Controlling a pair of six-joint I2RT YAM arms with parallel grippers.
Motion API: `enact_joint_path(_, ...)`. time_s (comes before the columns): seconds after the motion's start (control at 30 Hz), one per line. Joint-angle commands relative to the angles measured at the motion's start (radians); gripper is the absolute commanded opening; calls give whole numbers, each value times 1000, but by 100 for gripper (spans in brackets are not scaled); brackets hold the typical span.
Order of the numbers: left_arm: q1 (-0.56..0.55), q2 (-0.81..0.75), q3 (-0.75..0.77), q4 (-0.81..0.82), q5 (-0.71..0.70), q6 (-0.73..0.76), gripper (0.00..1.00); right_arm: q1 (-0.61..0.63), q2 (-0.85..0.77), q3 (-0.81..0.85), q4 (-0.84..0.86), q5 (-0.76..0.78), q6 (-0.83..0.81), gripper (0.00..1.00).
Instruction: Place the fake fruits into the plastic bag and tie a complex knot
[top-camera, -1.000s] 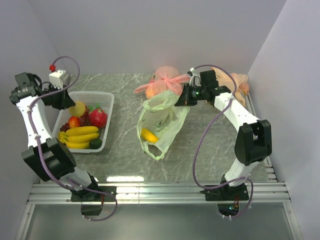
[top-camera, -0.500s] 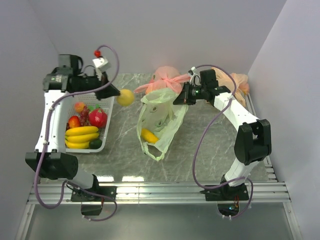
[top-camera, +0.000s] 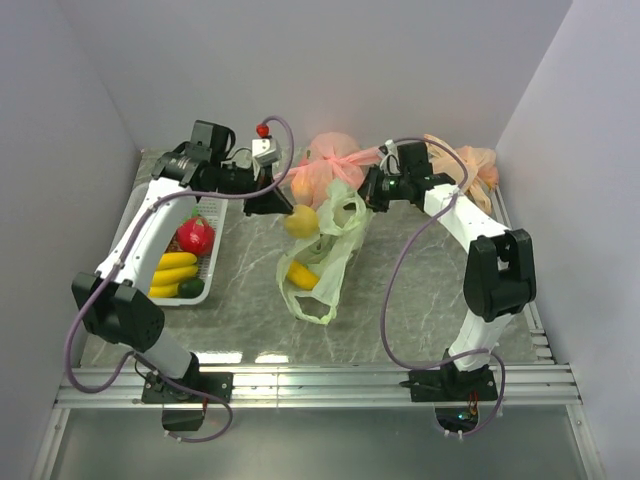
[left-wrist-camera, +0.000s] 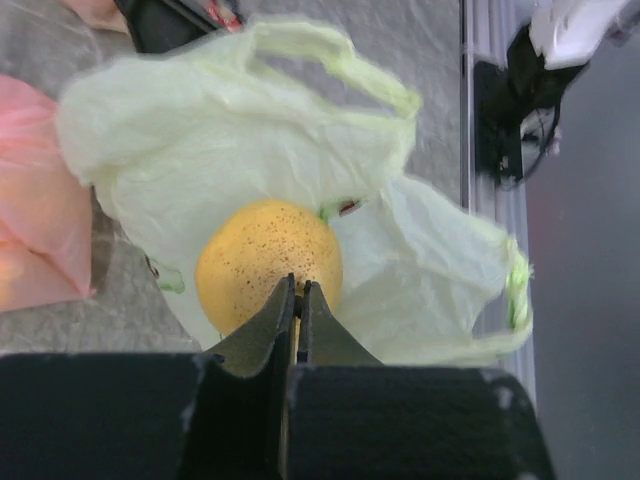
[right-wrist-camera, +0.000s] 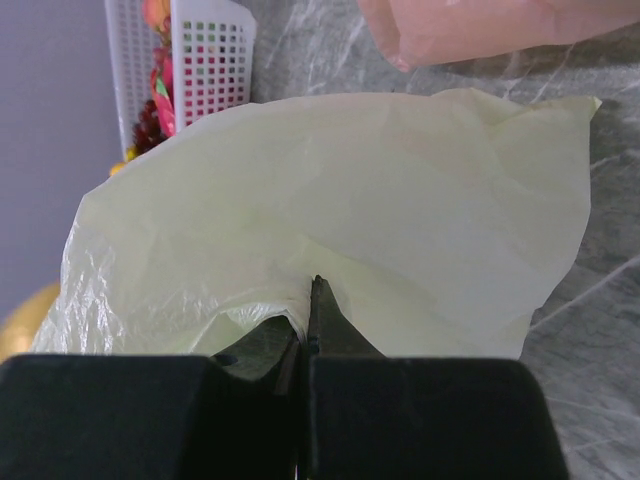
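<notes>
The pale-green plastic bag (top-camera: 335, 250) lies mid-table with its mouth lifted at the far end. A yellow banana (top-camera: 299, 274) shows through its film. My right gripper (top-camera: 366, 193) is shut on the bag's far rim, pinching the thin film (right-wrist-camera: 350, 200) between its tips (right-wrist-camera: 310, 292). My left gripper (top-camera: 284, 208) is shut on a round, speckled yellow fruit (top-camera: 300, 222), which hangs at the bag's open mouth. In the left wrist view that fruit (left-wrist-camera: 268, 262) sits just past my closed tips (left-wrist-camera: 298, 292), over the bag (left-wrist-camera: 250, 150). No knot shows on the green bag.
A white basket (top-camera: 213, 262) at the left holds bananas (top-camera: 172, 270), a red fruit (top-camera: 195, 237) and a dark green piece (top-camera: 192, 288). A pink knotted bag (top-camera: 330, 160) and an orange-tan bag (top-camera: 480, 165) sit at the back. Walls close in on three sides.
My left arm has swung from over the basket to the right, carrying the yellow fruit to the bag's mouth. The right gripper keeps its hold on the bag's rim, lifted slightly.
</notes>
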Motion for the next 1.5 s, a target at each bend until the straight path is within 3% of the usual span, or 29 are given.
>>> enact_joint_path(0.0, 17, 23, 74, -221, 37, 184, 0, -38, 18, -9, 59, -15, 102, 0)
enact_joint_path(0.17, 79, -23, 112, -472, 20, 341, 0, -48, 24, 2, 52, -14, 131, 0)
enact_joint_path(0.33, 53, -101, 60, -471, 12, 365, 0, -48, 32, -1, 44, -17, 145, 0)
enact_joint_path(0.53, -65, -20, 51, -400, 130, 340, 1, -35, 26, -8, 32, 10, 133, 0)
enact_joint_path(0.63, -96, 23, 60, -299, 141, 307, 0, -19, 26, -9, 32, 12, 133, 0)
enact_joint_path(0.7, -96, 49, 62, -189, 125, 142, 0, -13, 15, 7, 21, 11, 99, 0)
enact_joint_path(0.8, -94, 90, 39, 168, 11, -107, 1, -5, 3, 18, -23, 26, 2, 0)
enact_joint_path(0.83, -94, 100, -4, 369, -29, -187, 0, -5, 1, 18, -33, 27, -28, 0)
enact_joint_path(0.93, -91, 155, -18, 541, -184, -281, 0, -5, 7, 27, -74, 35, -135, 0)
enact_joint_path(1.1, -81, 224, -21, 639, -383, -404, 0, -4, 41, 80, -108, 55, -221, 0)
enact_joint_path(1.27, -82, 198, -82, 589, -197, -295, 0, -4, 72, 128, -105, 41, -206, 0)
enact_joint_path(1.37, -99, 213, -84, 456, -141, -209, 0, 1, 95, 134, -94, 43, -177, 0)
enact_joint_path(1.43, -104, 221, -101, 428, -144, -182, 14, -1, 110, 134, -85, 44, -152, 0)
enact_joint_path(1.47, -104, 224, -101, 413, -147, -166, 34, 1, 121, 136, -83, 41, -148, 0)
